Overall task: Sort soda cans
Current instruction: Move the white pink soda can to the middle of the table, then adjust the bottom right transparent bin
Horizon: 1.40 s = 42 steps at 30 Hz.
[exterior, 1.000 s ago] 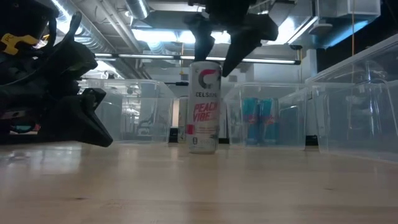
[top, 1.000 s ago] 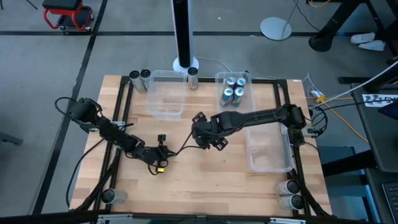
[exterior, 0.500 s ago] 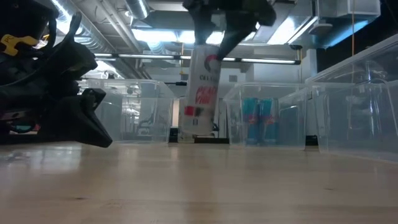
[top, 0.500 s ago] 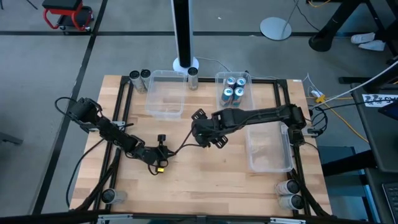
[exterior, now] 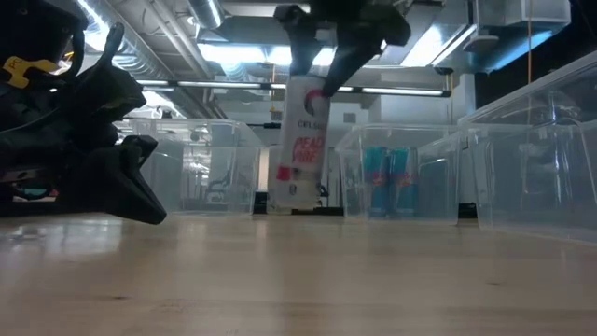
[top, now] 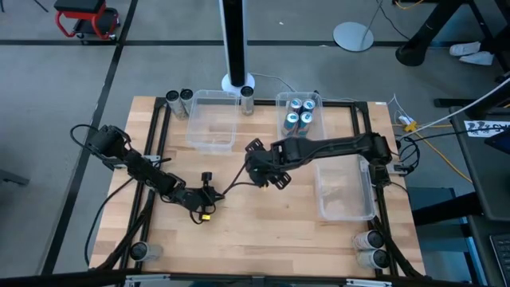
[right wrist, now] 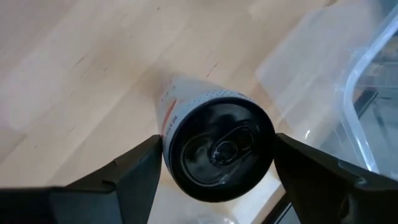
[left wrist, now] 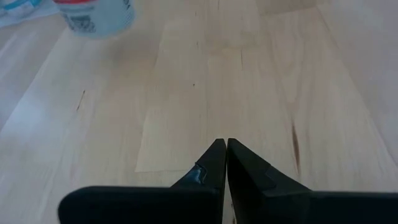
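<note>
The right gripper (exterior: 326, 70) clasps the tall white, red-lettered aluminium soda can (exterior: 300, 145) by its top, tilted off the wooden table (top: 263, 223) mid-table; the clenched left gripper (top: 209, 194) waits nearby.

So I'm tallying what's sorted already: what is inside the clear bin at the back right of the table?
Four blue-and-silver soda cans stand upright inside the clear rectangular plastic bin, silver tops showing. Its floor under them is covered.
</note>
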Available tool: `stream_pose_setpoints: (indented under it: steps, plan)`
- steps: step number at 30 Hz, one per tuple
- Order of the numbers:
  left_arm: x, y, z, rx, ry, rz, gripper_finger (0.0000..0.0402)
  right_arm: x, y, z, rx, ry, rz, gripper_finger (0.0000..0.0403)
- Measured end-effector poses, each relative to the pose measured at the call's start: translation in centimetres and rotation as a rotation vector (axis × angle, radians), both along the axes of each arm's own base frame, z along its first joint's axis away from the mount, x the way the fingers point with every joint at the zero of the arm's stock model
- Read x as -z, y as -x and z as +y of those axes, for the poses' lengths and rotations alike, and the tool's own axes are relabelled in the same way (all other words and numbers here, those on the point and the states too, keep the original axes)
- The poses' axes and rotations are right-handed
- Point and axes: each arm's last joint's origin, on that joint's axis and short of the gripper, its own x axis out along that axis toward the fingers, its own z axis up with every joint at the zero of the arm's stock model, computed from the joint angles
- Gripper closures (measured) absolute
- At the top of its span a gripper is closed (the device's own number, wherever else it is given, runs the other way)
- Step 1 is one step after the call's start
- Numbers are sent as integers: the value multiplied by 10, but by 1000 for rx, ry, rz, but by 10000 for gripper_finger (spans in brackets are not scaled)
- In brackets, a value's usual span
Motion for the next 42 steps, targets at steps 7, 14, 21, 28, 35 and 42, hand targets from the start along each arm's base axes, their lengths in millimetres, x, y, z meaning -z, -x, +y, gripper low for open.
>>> stream_pose_setpoints:
  steps: [7,14,21,28,35,42]
  plan:
    - [0,0,0,1,-2,0,394,17,-3,-5,5,-13,4,107]
    - [0,0,0,2,-2,0,394,27,-7,-7,19,-15,-31,107]
    - [0,0,0,2,-2,0,394,10,-3,-5,19,-18,-8,107]
    - [0,0,0,2,-2,0,394,-29,13,16,54,-72,26,107]
    - [0,0,0,-8,13,-1,394,-40,52,62,185,-143,200,107]
    - [0,0,0,-12,19,-2,394,-27,75,86,328,-140,233,107]
